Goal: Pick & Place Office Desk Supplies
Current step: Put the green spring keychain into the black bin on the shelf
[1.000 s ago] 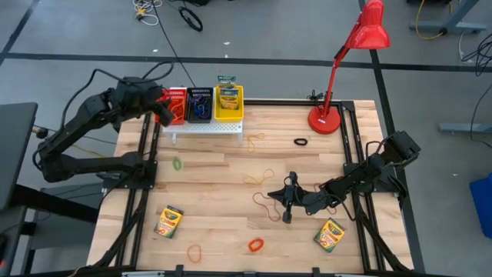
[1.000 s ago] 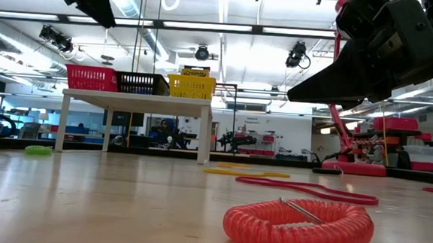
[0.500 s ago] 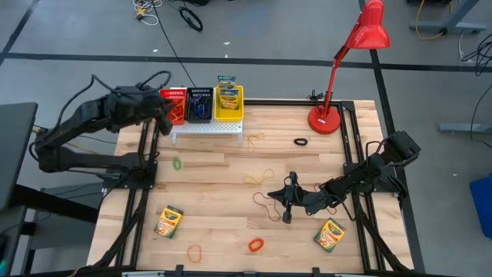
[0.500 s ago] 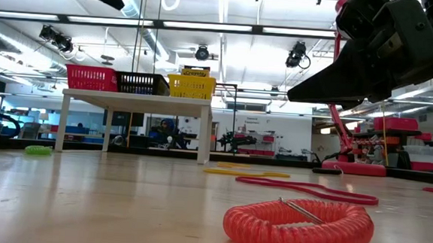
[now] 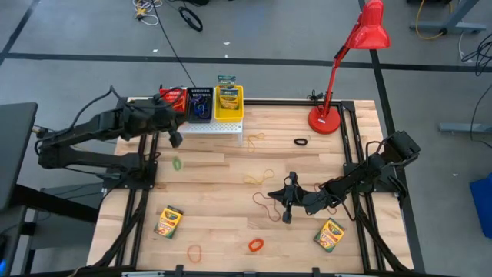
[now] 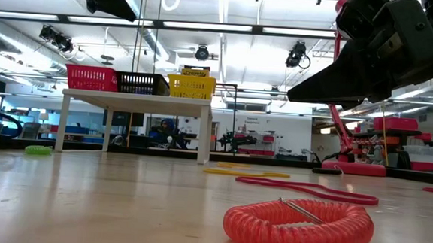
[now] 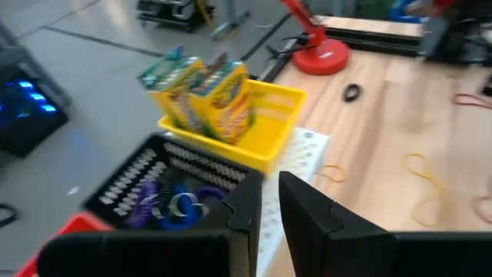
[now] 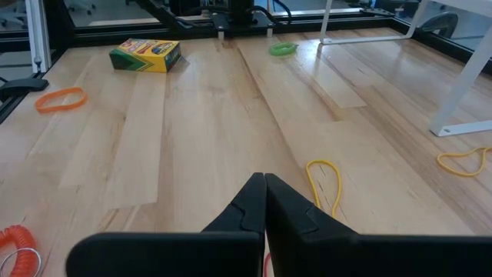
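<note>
My left gripper [image 5: 175, 140] hovers at the left near corner of the white stand [image 5: 207, 129]. Its fingers [image 7: 269, 188] stand a narrow gap apart with nothing between them. The yellow bin [image 7: 265, 127] on the stand holds crayon boxes [image 7: 204, 96]. Beside it, the dark bin [image 7: 165, 192] holds blue and purple loops. My right gripper [image 5: 283, 204] is shut and empty, low over mid-table beside a reddish rubber band [image 5: 267, 205]. Two crayon boxes [image 5: 168, 221] [image 5: 330, 235] lie flat on the near part of the table.
A red bin [image 5: 175, 104] sits at the stand's left end. The red lamp [image 5: 327, 119] stands at the far right. Loose on the wood lie a green loop [image 5: 177, 163], a black loop [image 5: 300, 142], yellow bands [image 5: 259, 177], an orange band [image 5: 196, 251] and a red coil [image 5: 255, 245].
My left gripper has swung from over the red bin toward the table's near edge and a little to the right. It has also sunk slightly. It now hovers at the stand's left near corner.
</note>
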Robot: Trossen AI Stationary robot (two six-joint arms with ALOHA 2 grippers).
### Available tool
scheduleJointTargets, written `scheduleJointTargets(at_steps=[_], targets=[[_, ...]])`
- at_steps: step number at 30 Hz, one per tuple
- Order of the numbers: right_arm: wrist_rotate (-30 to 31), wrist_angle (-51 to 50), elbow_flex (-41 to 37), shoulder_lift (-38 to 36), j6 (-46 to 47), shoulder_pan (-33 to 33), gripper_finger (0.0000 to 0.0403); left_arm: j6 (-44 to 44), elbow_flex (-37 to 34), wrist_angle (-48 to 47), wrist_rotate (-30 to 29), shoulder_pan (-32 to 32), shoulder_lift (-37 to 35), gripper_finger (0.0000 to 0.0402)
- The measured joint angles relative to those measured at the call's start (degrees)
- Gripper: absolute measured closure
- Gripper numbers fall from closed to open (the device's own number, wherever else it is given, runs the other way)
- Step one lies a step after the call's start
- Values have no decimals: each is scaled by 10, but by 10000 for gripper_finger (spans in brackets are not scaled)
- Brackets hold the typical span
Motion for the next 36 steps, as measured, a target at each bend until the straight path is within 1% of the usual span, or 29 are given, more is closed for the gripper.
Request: scheduleJointTargets(at_steps=[4,13,18,21,23,26,31,33,36], targets=[[0,0,0,0,0,0,398,-8,0,-1,-6,-44,7,349],[0,0,0,0,0,0,398,-25,0,7,-78,-170,63,349],[0,0,0,0,0,0,398,-30,0,36,-83,-230,102,349],[0,0,0,0,0,0,398,-57,-6,39,-85,-263,128,349],[0,0,0,0,0,0,398,-93,-26,39,-85,-282,141,350],[0,0,0,0,0,0,398,-166,-80,38,-85,-300,150,357],[0,0,0,0,0,0,398,-336,-179,34,-81,-301,150,384],[0,0,0,0,0,0,398,-411,-202,29,-78,-301,149,392],[0,0,0,0,0,0,398,-514,-214,0,-71,-301,163,390]])
